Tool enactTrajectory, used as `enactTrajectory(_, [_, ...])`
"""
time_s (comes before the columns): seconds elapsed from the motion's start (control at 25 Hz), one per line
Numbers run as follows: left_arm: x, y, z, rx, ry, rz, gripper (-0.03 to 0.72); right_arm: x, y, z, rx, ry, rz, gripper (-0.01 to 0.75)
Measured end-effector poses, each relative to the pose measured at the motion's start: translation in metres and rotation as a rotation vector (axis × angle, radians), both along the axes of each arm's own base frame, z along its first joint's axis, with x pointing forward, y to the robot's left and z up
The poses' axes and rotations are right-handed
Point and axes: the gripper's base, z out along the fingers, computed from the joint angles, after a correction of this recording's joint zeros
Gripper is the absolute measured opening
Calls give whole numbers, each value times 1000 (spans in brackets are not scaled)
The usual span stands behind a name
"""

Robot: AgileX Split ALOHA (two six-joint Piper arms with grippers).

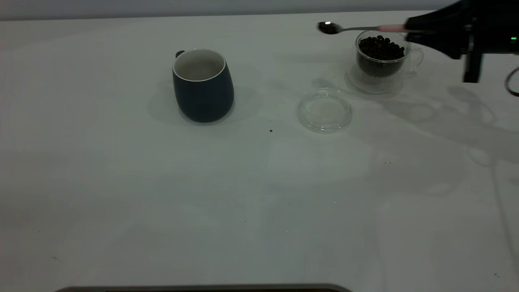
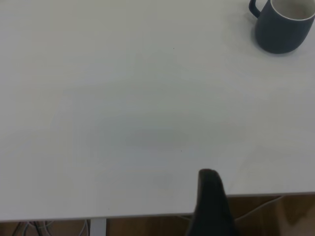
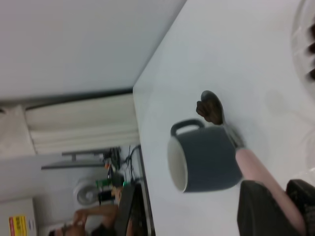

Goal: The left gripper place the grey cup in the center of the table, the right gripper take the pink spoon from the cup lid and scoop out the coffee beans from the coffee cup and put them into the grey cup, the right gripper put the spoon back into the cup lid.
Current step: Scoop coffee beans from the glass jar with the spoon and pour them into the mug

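Observation:
My right gripper [image 1: 413, 30] is shut on the pink handle of the pink spoon [image 1: 352, 28] and holds it level above the coffee cup [image 1: 381, 56]. The spoon's bowl reaches left past the cup's rim. In the right wrist view the gripper [image 3: 281, 200] grips the spoon [image 3: 258, 169], whose bowl carries a few coffee beans [image 3: 209, 109]. The coffee cup is full of coffee beans [image 1: 381, 48]. The grey cup [image 1: 202, 87] stands upright and empty left of centre on the table [image 1: 162, 182]. The cup lid [image 1: 324, 110] lies empty between the cups. My left gripper [image 2: 210, 196] is by the table's edge, far from the grey cup [image 2: 283, 24].
A few tiny dark specks [image 1: 271, 130] lie on the table near the lid. A dark strip [image 1: 202, 288] runs along the table's front edge. Beyond the table's far side the right wrist view shows a fan [image 3: 87, 192] and other room clutter.

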Motion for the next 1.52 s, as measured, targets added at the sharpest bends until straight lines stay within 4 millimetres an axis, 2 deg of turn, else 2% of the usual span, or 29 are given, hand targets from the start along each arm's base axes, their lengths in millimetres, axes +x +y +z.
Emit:
enactTrajectory(0.4, [0, 0, 0, 0, 0, 0, 586, 3, 61, 6, 11, -12, 152, 113])
enactTrajectory(0.76, [0, 0, 0, -1, 0, 1, 586, 11, 104, 13, -18, -29, 234, 113])
enactTrajectory(1.08, [0, 0, 0, -1, 0, 1, 586, 21, 122, 17, -51, -48, 246, 113])
enactTrajectory(1.52, [0, 0, 0, -1, 0, 1, 586, 30, 145, 3, -80, -51, 277, 113])
